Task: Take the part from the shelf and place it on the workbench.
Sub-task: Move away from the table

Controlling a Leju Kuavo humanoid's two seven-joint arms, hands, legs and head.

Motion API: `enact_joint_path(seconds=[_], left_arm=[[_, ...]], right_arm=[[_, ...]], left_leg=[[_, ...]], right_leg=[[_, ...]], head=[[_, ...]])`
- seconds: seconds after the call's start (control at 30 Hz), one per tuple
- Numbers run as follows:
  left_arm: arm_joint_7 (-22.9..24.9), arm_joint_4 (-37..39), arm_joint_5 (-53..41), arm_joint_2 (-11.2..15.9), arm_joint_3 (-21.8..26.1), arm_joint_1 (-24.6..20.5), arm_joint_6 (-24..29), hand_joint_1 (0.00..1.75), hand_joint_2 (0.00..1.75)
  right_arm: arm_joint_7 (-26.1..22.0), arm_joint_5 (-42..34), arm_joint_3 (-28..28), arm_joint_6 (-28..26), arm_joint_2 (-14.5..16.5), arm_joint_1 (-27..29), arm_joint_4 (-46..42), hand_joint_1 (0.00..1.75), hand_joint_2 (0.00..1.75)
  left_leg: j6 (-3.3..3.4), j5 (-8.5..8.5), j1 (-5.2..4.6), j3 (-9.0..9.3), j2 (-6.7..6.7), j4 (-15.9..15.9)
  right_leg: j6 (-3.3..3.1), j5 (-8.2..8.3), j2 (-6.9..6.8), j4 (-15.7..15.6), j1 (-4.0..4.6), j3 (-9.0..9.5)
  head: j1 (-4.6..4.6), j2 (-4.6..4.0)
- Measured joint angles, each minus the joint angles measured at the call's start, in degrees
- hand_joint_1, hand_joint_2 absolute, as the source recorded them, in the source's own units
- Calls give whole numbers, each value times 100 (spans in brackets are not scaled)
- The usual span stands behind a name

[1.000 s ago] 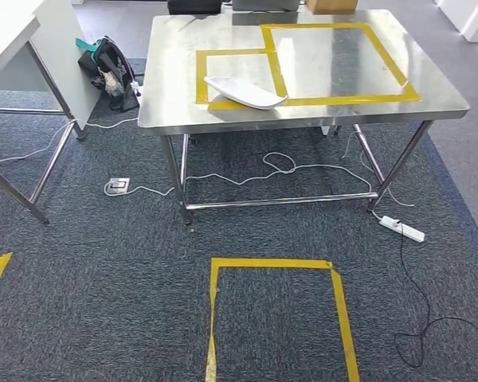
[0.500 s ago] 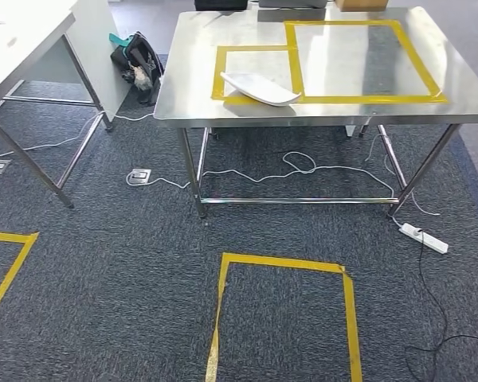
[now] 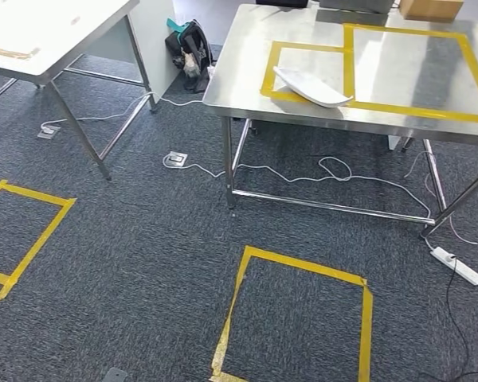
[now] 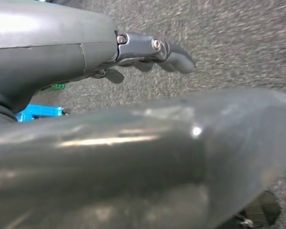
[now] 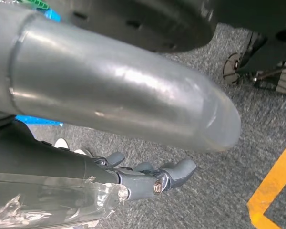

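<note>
A lab or workshop: steel workbench (image 3: pixel 242 48); taped floor squares (image 3: pixel 296 318); loose cables (image 3: pixel 321 171) on carpet (image 3: pixel 135 263)

1. The part (image 3: pixel 311 86) I see is a white, flat, elongated curved panel.
2. It lies on the steel bench (image 3: pixel 405 79), near the front edge.
3. It rests across the front tape line of the smaller yellow square (image 3: pixel 272 68).

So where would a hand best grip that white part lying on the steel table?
The white part is a thin, shallow curved shell lying flat near the steel table's front edge. Probably best to pinch its long near rim, coming from the front, fingers sliding under where the rim lifts.
</note>
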Motion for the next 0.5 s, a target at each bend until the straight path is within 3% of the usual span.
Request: enact_joint_path(seconds=[0.03, 0.1, 0.17, 0.23, 0.27, 0.3, 0.33, 0.4, 0.47, 0.5], left_arm=[[0, 1, -19, -19, 0, 18, -2, 0, 0], [1, 2, -36, -46, 2, 40, -3, 0, 0], [1, 2, -51, -65, 4, 20, -14, 0, 0], [1, 2, -74, -79, 4, 9, -36, 0, 0], [1, 2, -82, -85, 4, 14, -47, 0, 0], [1, 2, -86, -91, 4, 20, -55, 0, 0], [1, 2, -92, -95, 4, 22, -62, 0, 0], [5, 2, -115, -104, 3, 9, -81, 0, 0], [15, 2, -143, -109, 2, -2, -102, 0, 0], [21, 4, -155, -110, 1, 4, -110, 0, 0]], right_arm=[[12, 8, 2, 0, 1, -13, 1, 0, 0], [22, 24, 5, -1, 2, -30, 2, 0, 0], [24, 34, 7, -1, 2, -22, 3, 0, 0], [25, 39, 8, -1, 2, -4, 4, 0, 0], [25, 39, 8, -1, 2, 1, 4, 0, 0], [24, 40, 8, -1, 2, 3, 4, 0, 0], [24, 44, 9, 4, 2, 2, 4, 0, 0], [24, 56, 16, 32, 2, -6, 4, 0, 0], [31, 70, 35, 56, 2, -14, 5, 0, 0], [42, 77, 44, 57, 2, -16, 6, 0, 0]], left_leg=[[30, 21, 5, -12, -70, -9], [97, 71, 27, -28, -198, -29], [149, 109, 35, -64, -335, -32], [175, 134, 17, -97, -496, -30], [177, 144, 8, -103, -582, -28], [171, 152, 3, -104, -671, -27], [163, 160, 2, -101, -760, -24], [130, 175, 3, -118, -916, -8], [63, 204, 22, -178, -1044, 8], [21, 224, 35, -210, -1109, 11]], right_leg=[[36, -5, -10, -3, -13, -2], [100, -175, 237, 203, -38, -82], [129, -563, 600, 869, -47, -359], [124, -829, 722, 1541, -40, -646], [114, -805, 740, 1616, -35, -672], [96, -671, 761, 1452, -33, -585], [75, -466, 812, 1096, -34, -404], [35, -202, 1073, 311, -57, -8], [5, -178, 1236, -18, -61, 162], [-9, -175, 1197, -41, -51, 171]], head=[[-1, 0], [11, 0], [27, 0], [32, 0], [36, 0], [35, 0], [37, 0], [35, 0], [32, 0], [31, 0]])
